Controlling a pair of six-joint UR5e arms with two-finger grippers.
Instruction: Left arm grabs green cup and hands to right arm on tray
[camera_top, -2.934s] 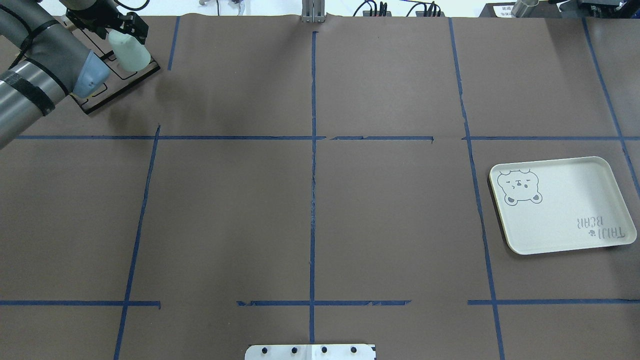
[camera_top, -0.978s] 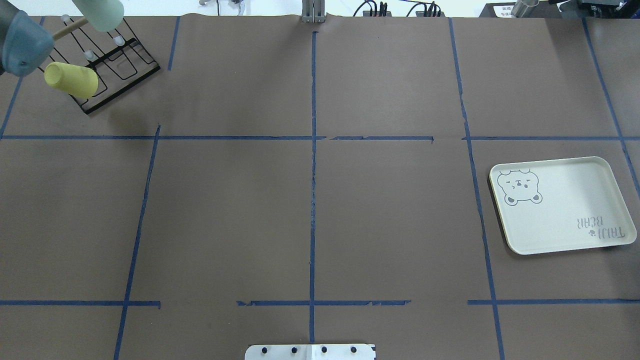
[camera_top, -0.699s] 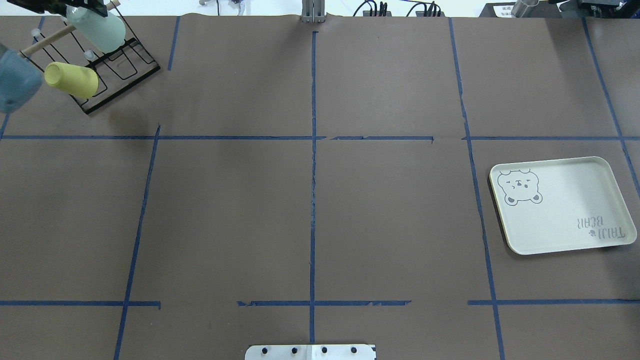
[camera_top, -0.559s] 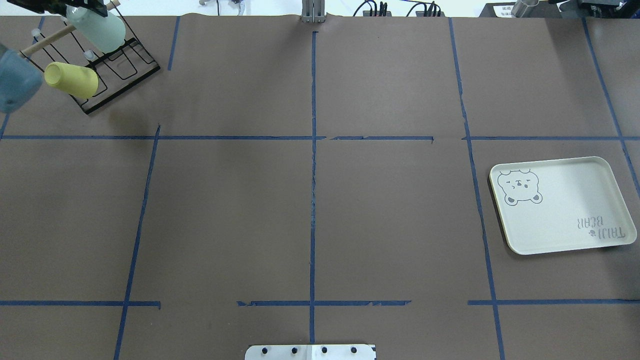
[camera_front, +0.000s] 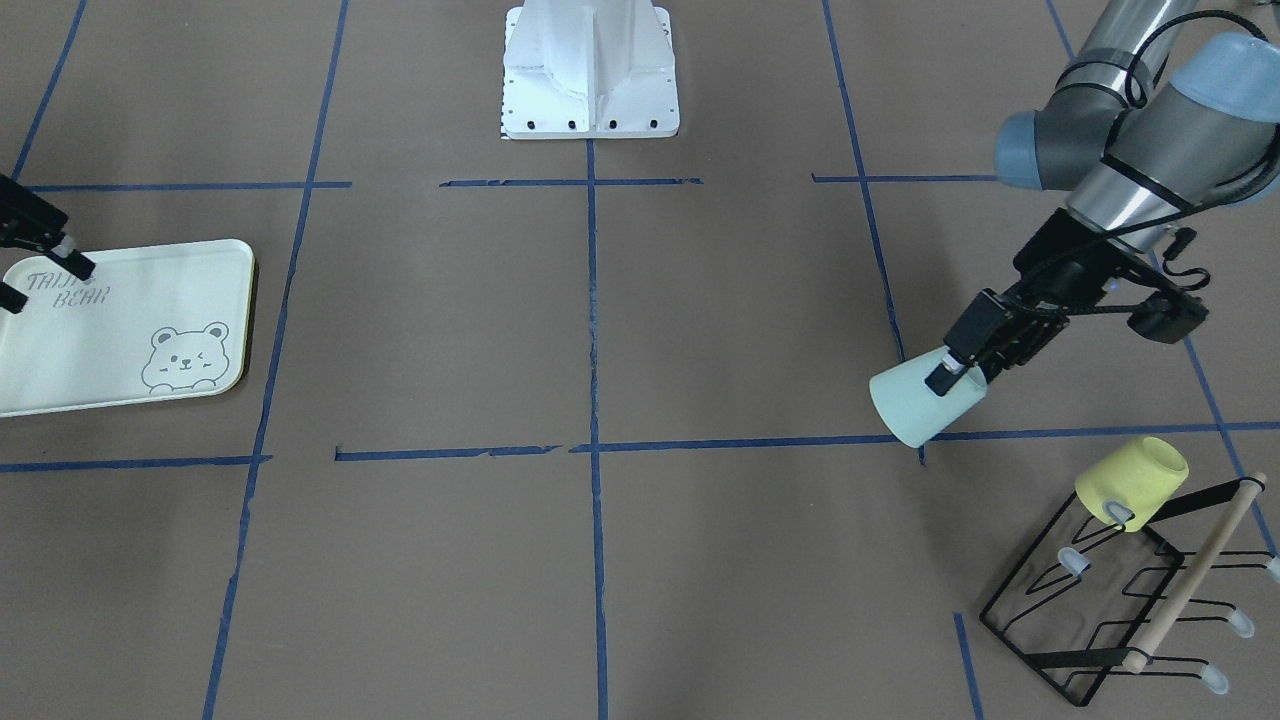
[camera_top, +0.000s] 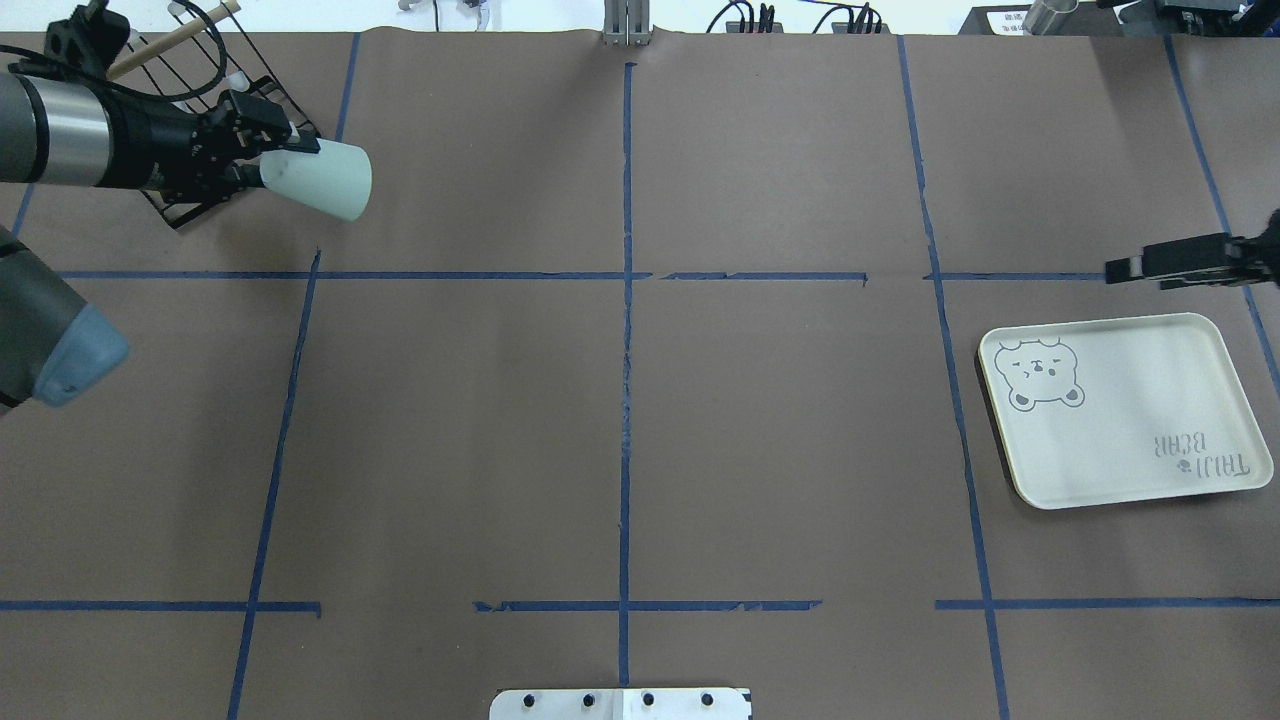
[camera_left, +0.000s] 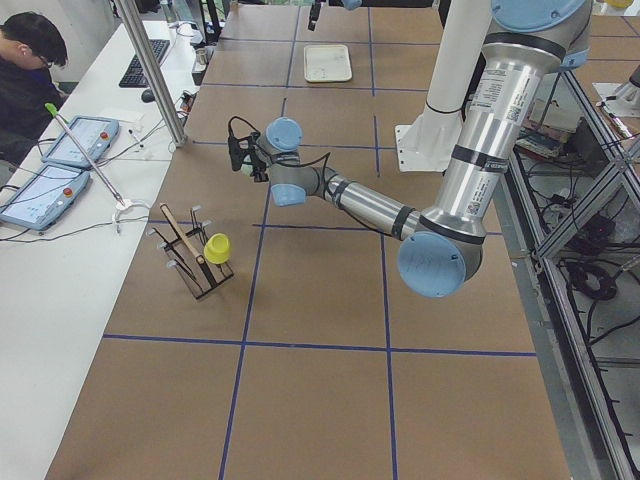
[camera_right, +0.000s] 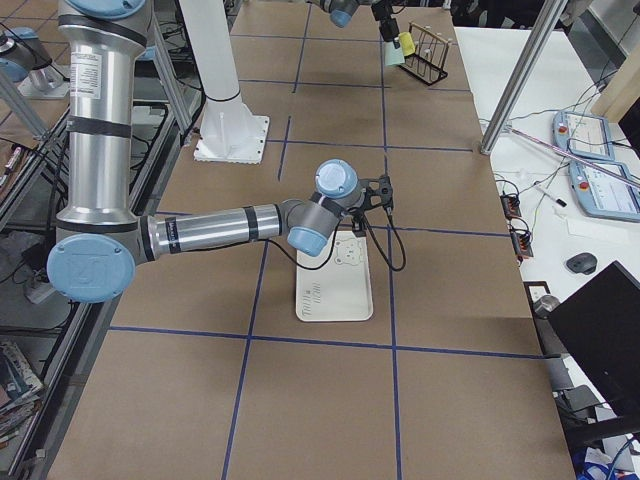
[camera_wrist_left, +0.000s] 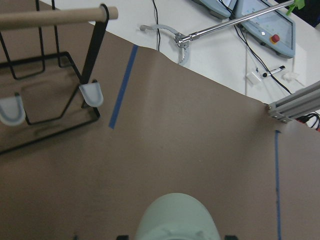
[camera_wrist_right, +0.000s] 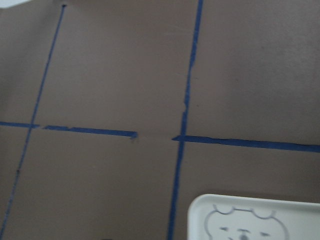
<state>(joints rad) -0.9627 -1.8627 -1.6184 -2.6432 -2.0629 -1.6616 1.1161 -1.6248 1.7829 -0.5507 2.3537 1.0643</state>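
My left gripper (camera_top: 262, 160) is shut on the base end of the pale green cup (camera_top: 322, 180). It holds the cup on its side above the table, mouth toward the table's middle, just off the rack. The cup also shows in the front view (camera_front: 912, 405) under the left gripper (camera_front: 957, 368) and at the bottom of the left wrist view (camera_wrist_left: 176, 217). The cream tray (camera_top: 1130, 450) with the bear lies flat at the right. My right gripper (camera_front: 45, 282) hovers open and empty over the tray's (camera_front: 100, 350) far corner; in the overhead view the right gripper (camera_top: 1122, 270) is just beyond it.
A black wire rack (camera_front: 1100, 600) with a wooden bar stands at the far left corner and carries a yellow cup (camera_front: 1132, 483). The robot's white base (camera_front: 590, 70) sits at the near middle edge. Blue tape lines cross the brown table.
My left arm has pulled the green cup off the rack and swung it rightward, now lying sideways in the grip. My right gripper has come into view beyond the tray.
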